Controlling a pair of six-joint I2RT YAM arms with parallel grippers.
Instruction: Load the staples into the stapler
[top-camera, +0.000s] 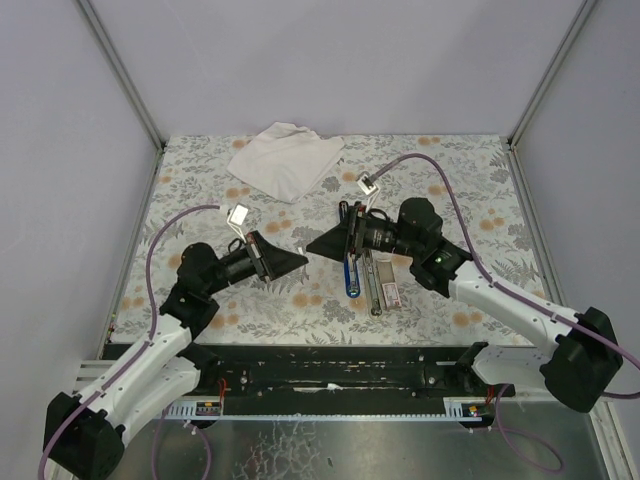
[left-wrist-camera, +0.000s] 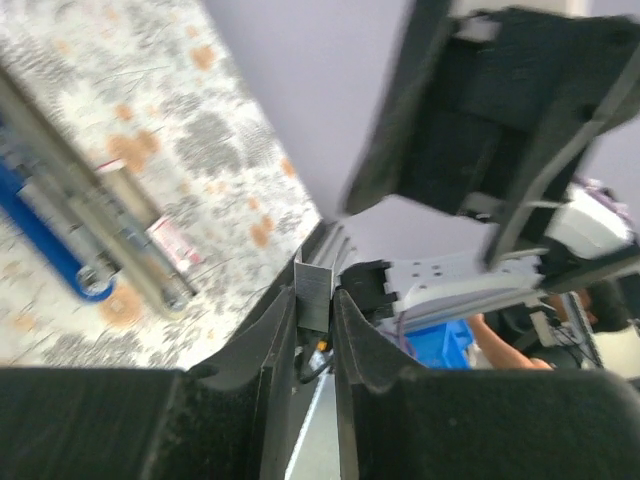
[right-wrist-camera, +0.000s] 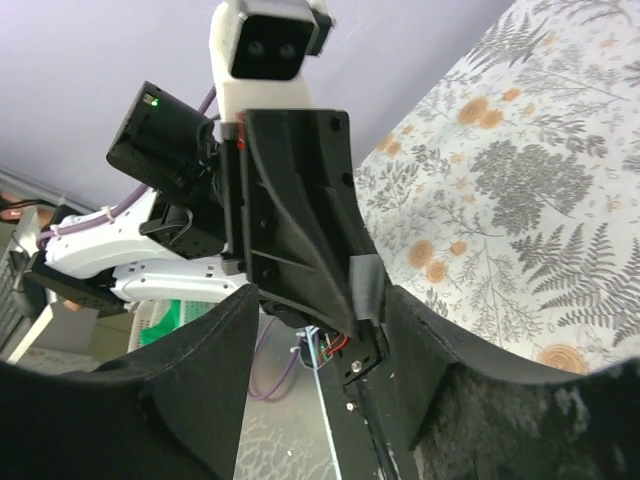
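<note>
The stapler (top-camera: 350, 277) lies opened out on the floral table; in the left wrist view its blue base (left-wrist-camera: 45, 232) and metal rail (left-wrist-camera: 110, 215) show side by side. Beside it sits the small box of staples (top-camera: 390, 292) with its pink-red label (left-wrist-camera: 175, 240). My left gripper (top-camera: 300, 260) hangs above the table, left of the stapler, shut on a short grey staple strip (left-wrist-camera: 313, 292) that stands up between its tips. My right gripper (top-camera: 318, 245) faces it tip to tip. Its jaws (right-wrist-camera: 320, 300) stand wide apart around the left gripper's tip and the strip (right-wrist-camera: 365, 285).
A crumpled white cloth (top-camera: 285, 160) lies at the back of the table. Metal frame posts (top-camera: 125, 75) and pale walls close in the sides. A black rail (top-camera: 330, 368) runs along the near edge between the arm bases.
</note>
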